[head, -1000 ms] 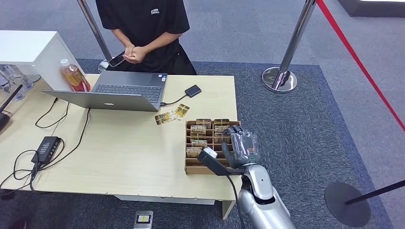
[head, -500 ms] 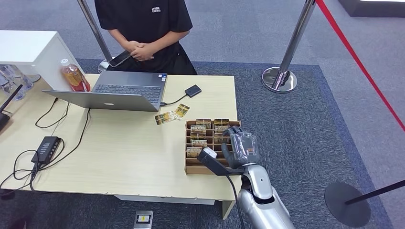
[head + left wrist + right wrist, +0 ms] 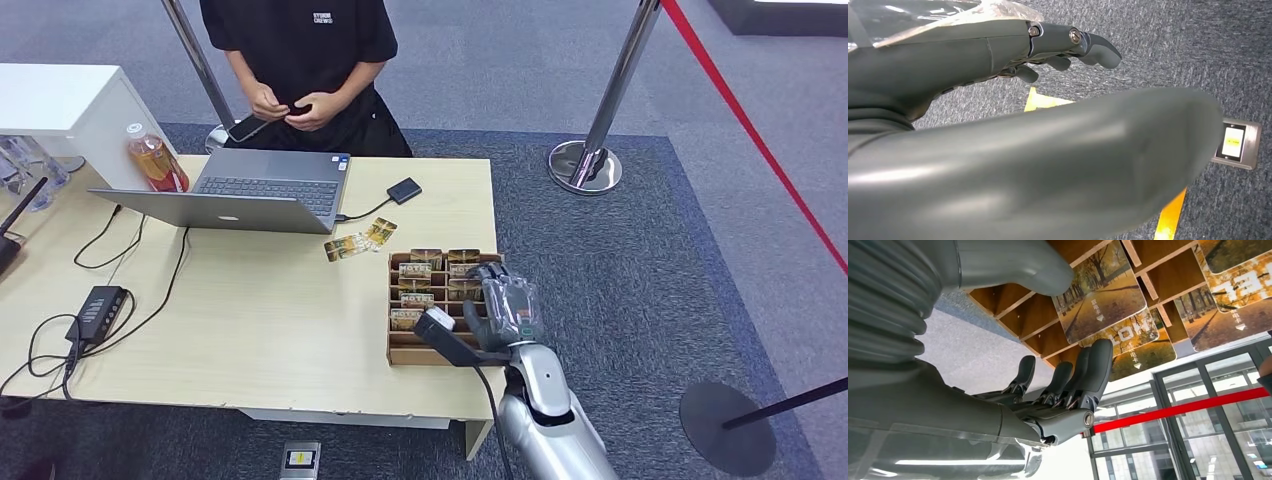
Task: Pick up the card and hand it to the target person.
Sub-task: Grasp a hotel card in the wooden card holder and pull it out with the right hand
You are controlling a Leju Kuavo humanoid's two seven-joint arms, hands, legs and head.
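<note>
The right hand [image 3: 505, 310] hovers over the right column of the wooden card rack [image 3: 398, 349] on the pale desk [image 3: 250, 320], fingers spread apart with nothing between them. In the right wrist view the dark fingertips [image 3: 1100, 357] lie just beside an autumn-print card [image 3: 1104, 292] in its slot, the thumb on the card's other side — apart from it, as far as can be told. More such cards fill the slots beyond the fingers, and two loose cards [image 3: 358, 240] lie on the desk past the rack, nearer the laptop [image 3: 240, 190].

The left hand [image 3: 998, 60] hangs over carpet with its fingers loosely extended and holding nothing.

The person in a black T-shirt [image 3: 300, 60] stands well beyond the fingers, across the desk, busy with a phone [image 3: 245, 127].

Risks from here, as I judge them:
- The cards stand close in narrow slots — thick fingers could catch a divider or drag out a neighbouring card.
- A thin, glossy card may slip from a shallow pinch.
- Pushing down could shift the light rack toward the desk's edge.
- The person's hands are occupied, so the handover may meet no ready palm.
</note>
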